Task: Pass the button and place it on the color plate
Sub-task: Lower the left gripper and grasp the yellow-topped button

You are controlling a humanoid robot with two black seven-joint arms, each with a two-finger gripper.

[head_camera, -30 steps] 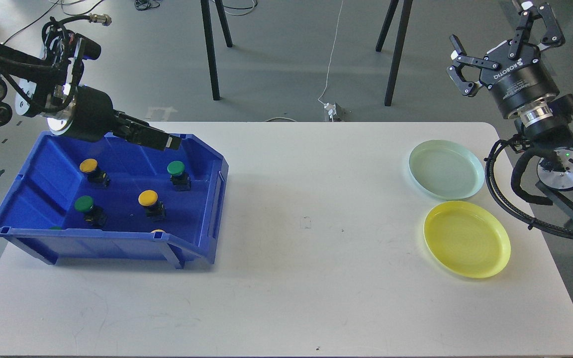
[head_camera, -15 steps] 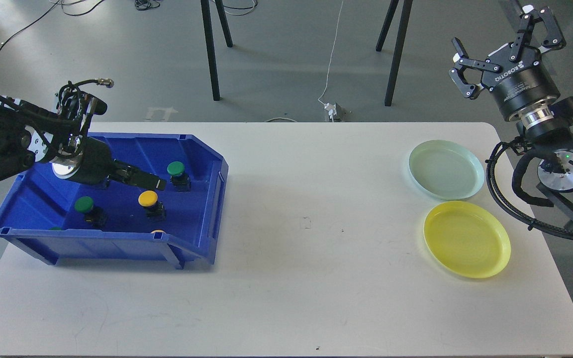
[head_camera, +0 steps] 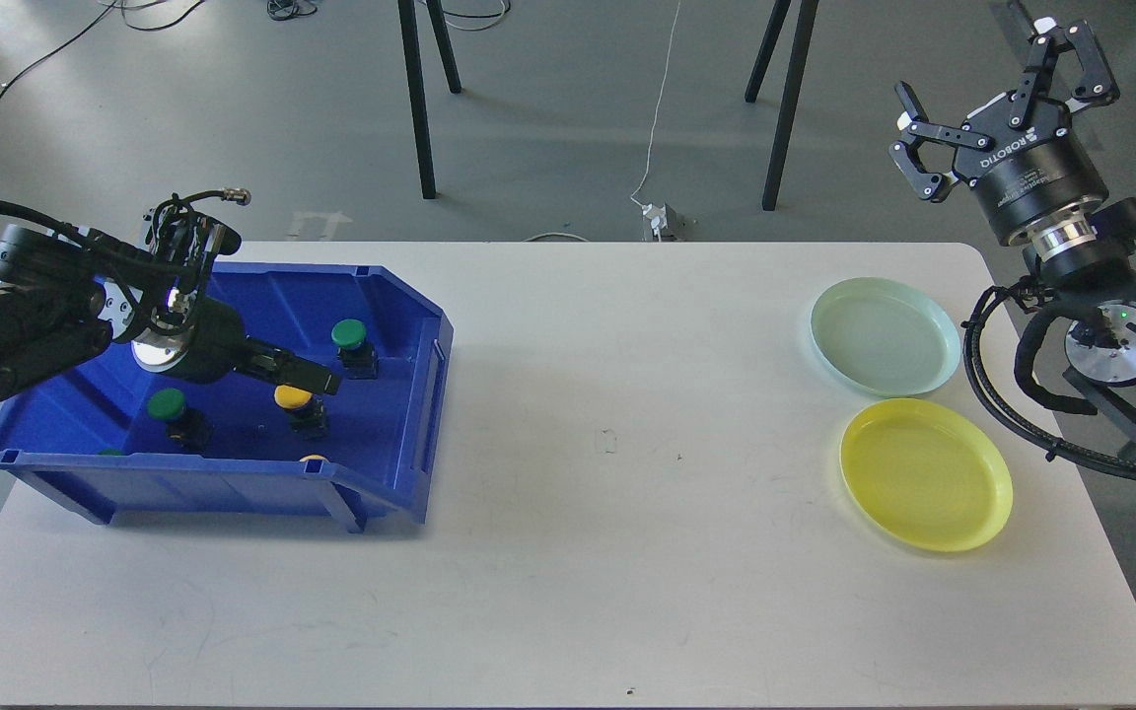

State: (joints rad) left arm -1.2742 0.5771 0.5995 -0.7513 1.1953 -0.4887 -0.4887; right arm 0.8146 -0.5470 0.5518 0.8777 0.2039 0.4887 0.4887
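**Bin at the left edge, two plates at the right edge**

On the table (head_camera: 568,493), a storage bin (head_camera: 400,473) stands by the left edge, toward the far-left corner. Several push buttons lie in it, one (head_camera: 351,340) nearest the far wall, another (head_camera: 172,409) nearer the front. The left hand (head_camera: 317,380) reaches into the bin, just above a third button (head_camera: 294,399). Two plates lie by the right edge: one (head_camera: 884,335) farther back, the other (head_camera: 926,473) just in front of it. The right hand (head_camera: 1002,94) hangs beyond the far-right corner.

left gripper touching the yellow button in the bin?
Cannot tell. In the head view the left gripper overlaps the yellow button, hiding any gap.
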